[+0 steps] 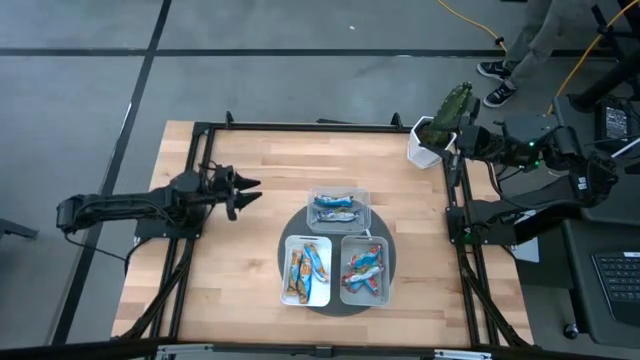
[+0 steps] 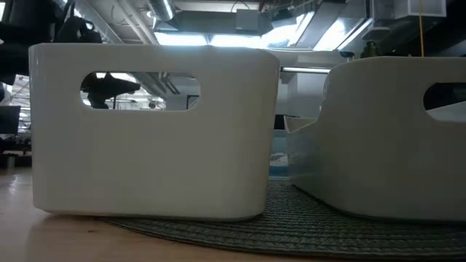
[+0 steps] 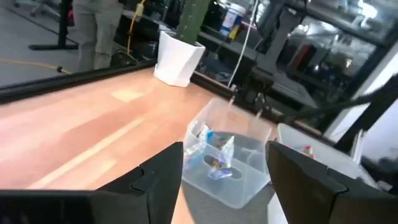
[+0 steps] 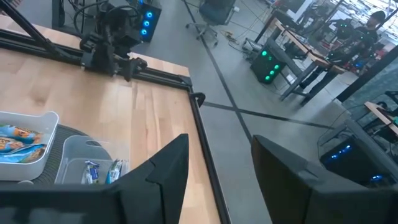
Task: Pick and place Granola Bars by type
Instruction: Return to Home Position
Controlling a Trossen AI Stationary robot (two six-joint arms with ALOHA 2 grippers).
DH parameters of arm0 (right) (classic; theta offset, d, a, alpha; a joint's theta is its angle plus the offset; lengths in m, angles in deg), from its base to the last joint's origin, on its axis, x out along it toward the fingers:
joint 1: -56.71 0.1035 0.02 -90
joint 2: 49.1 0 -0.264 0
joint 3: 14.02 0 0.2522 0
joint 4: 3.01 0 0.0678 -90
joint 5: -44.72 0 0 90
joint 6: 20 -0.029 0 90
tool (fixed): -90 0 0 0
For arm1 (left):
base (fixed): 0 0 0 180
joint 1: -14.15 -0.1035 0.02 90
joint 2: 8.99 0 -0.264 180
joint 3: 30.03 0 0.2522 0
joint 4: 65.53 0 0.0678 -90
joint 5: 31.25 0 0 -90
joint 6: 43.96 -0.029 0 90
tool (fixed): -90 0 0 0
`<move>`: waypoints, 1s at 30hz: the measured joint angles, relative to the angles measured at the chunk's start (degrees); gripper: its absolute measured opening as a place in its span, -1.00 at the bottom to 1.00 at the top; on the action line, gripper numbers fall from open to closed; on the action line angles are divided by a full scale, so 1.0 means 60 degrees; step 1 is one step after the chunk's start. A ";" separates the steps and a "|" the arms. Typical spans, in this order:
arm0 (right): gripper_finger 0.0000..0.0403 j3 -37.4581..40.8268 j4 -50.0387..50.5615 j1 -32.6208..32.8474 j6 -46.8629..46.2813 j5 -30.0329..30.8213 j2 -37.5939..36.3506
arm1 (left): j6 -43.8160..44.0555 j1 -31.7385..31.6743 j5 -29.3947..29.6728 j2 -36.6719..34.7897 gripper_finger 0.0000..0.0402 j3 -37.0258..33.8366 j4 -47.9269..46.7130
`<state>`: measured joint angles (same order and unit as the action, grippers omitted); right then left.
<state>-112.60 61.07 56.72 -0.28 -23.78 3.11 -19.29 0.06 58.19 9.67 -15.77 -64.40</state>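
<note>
The granola bars lie sorted in three trays on a round dark mat. Blue bars are in the clear far tray, blue-orange bars in the white tray, and red-and-silver bars in the grey tray. My left gripper hovers open above the table, left of the trays, with nothing between its fingers. In the left wrist view it faces the clear tray's bars. My right gripper is open and empty at the table's far right edge; in the right wrist view it is off the table's side.
A white pot with a green plant stands at the far right corner, close to my right gripper. A black frame runs round the table. The low view is filled by the white tray and a second tray. A person's legs show beyond the far edge.
</note>
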 joint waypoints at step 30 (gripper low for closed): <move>-0.12 0.0000 0.0021 0.0000 -0.0205 -0.0018 0.0008 | -0.0242 0.0973 0.0172 -0.2598 0.09 0.0000 -0.0328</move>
<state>-112.60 61.20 56.72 -1.51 -23.89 3.15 -20.74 5.90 59.22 -5.91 -15.77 -66.37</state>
